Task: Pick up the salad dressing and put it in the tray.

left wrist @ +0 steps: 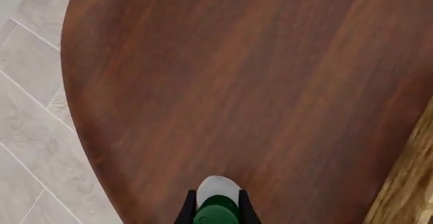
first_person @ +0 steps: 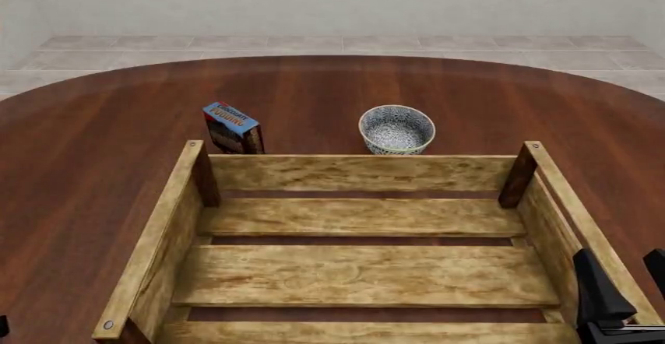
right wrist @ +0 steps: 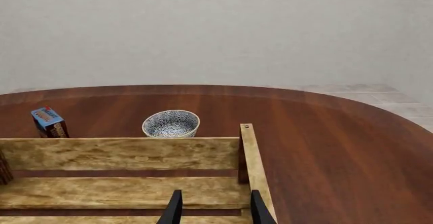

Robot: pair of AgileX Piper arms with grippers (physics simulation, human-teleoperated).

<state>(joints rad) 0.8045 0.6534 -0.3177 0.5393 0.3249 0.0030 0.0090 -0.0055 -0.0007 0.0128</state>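
L wrist view: my left gripper [left wrist: 216, 215] is clamped on the salad dressing [left wrist: 217, 203] at bottom centre, green cap toward cam, bottle's long axis running along the fingers, I think; the tray [left wrist: 406, 183] edge sits lower right. Front view: bottle isn't visible. R wrist view: right gripper [right wrist: 215, 209] gapes, holding nothing, bottom centre over the tray.

We see a table [first_person: 93, 149] of smooth, softly glossy reddish-brown wood. The tray [first_person: 359, 171] is pale, rough-grained wood with dark posts. The bottle [left wrist: 218, 187] looks like smooth white plastic, its cap [left wrist: 216, 210] glossy green. The bowl [first_person: 396, 129] is speckled and glazed.
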